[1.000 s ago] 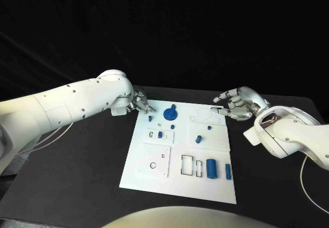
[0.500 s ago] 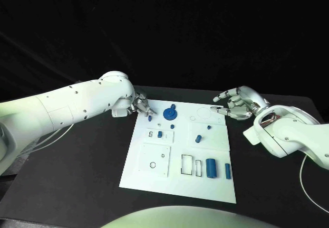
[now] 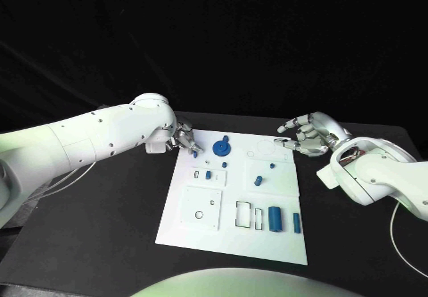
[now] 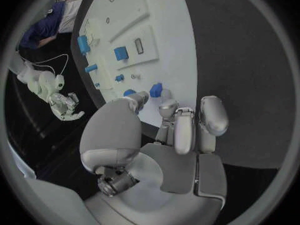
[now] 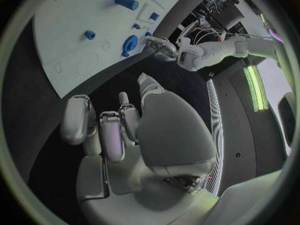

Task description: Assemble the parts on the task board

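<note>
The white task board (image 3: 234,198) lies mid-table with several blue parts on it. A large round blue part (image 3: 221,147) sits near its far edge. My left hand (image 3: 185,137) hovers at the board's far left corner, fingers apart and holding nothing. Its fingertips (image 4: 167,106) are just short of a small blue part (image 4: 155,90), which lies on the board (image 4: 156,30) at that corner (image 3: 195,154). My right hand (image 3: 308,137) hangs above the board's far right edge with loosely bent fingers and nothing in it.
Other parts lie mid-board: a small blue block (image 3: 208,175) and an oblong one (image 3: 258,180). A blue cylinder (image 3: 276,219) and a slim blue bar (image 3: 296,223) stand beside empty black-edged slots (image 3: 243,213) near the front. Black table (image 3: 107,235) surrounds the board.
My left hand has crept slightly closer to the small blue part at the board's corner. The parts and my right hand have stayed put.
</note>
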Available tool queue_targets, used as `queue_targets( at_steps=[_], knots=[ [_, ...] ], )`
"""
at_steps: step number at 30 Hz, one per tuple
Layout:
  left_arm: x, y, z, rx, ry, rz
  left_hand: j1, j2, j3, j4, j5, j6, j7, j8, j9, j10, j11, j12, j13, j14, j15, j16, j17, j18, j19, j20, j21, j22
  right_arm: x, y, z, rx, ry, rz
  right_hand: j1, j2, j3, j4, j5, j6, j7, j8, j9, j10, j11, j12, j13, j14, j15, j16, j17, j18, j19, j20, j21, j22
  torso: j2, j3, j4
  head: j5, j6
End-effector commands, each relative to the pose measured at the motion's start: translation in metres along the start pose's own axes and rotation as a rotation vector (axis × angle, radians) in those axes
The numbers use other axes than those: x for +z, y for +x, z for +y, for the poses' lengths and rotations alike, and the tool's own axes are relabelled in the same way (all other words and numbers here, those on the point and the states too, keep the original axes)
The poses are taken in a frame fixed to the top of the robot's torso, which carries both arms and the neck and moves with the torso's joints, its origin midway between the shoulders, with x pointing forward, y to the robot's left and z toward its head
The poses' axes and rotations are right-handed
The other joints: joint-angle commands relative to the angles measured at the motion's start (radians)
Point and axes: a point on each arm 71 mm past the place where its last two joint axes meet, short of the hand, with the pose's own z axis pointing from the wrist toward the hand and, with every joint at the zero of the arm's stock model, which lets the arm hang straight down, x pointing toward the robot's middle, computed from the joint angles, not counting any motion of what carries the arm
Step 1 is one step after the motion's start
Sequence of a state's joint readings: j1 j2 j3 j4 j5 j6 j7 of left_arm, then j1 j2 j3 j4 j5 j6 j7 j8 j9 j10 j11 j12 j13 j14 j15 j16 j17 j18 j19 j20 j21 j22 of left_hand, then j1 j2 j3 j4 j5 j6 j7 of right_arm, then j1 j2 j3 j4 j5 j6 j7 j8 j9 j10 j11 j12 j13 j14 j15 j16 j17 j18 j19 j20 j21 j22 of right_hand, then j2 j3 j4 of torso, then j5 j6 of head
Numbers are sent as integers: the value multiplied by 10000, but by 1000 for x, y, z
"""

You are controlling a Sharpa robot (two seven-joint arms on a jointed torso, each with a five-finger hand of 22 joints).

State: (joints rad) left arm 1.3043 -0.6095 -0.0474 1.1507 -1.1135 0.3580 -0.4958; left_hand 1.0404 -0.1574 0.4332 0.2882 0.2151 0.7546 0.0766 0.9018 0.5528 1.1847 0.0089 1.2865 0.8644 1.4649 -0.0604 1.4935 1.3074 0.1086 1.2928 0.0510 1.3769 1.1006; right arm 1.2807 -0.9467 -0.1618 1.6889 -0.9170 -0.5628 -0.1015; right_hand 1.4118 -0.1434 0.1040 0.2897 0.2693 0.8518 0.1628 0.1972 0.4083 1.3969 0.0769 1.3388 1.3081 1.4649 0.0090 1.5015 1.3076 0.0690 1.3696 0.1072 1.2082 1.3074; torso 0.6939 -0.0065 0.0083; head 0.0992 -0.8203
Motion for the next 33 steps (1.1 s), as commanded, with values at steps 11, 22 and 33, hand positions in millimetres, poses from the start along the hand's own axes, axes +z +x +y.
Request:
queue_targets(
  at_steps=[11, 22, 33],
  knots=[
    [-1, 3, -3, -167, 200, 304, 1252, 539, 197, -38, 33, 116, -88, -45, 78, -45, -108, 27, 57, 518, 5, -49, 700, -132, -37, 15, -22, 65, 0, 1, 1, -103, -102, 36, -110, 25, 77, 0, -15, -38, -4, 15, -11, -66, -6, -31, 291, 543, -65, -65, 318, 188, -44, 10, -18, 127, 1, -4, -2, -14, -58],
    [-5, 4, -4, -785, 610, 348, 2623, 833, 1699, -516, -22, -75, -97, 186, 386, 91, -129, 117, 228, 546, -8, -33, 756, -151, 6, -6, 32, 188, 0, 1, 1, -105, -74, 54, -110, 25, 77, 0, -15, -38, -4, 15, -11, -66, -6, -31, 291, 543, -65, -65, 318, 188, -44, 10, -18, 127, 15, -8, -2, 34, -144],
    [-23, 11, 1, -1283, 1002, 200, 2628, 805, 1906, -564, -44, -78, -96, 252, 445, 172, -129, 173, 330, 569, -8, -5, 818, -165, 52, -5, 67, 261, 0, 0, 0, -99, -68, 23, -105, 21, 94, -5, -15, -33, -7, 29, -15, -79, -9, -49, 271, 537, -67, -79, 286, 202, -74, 8, -83, 85, 0, 1, 7, 27, -189]
  ],
)
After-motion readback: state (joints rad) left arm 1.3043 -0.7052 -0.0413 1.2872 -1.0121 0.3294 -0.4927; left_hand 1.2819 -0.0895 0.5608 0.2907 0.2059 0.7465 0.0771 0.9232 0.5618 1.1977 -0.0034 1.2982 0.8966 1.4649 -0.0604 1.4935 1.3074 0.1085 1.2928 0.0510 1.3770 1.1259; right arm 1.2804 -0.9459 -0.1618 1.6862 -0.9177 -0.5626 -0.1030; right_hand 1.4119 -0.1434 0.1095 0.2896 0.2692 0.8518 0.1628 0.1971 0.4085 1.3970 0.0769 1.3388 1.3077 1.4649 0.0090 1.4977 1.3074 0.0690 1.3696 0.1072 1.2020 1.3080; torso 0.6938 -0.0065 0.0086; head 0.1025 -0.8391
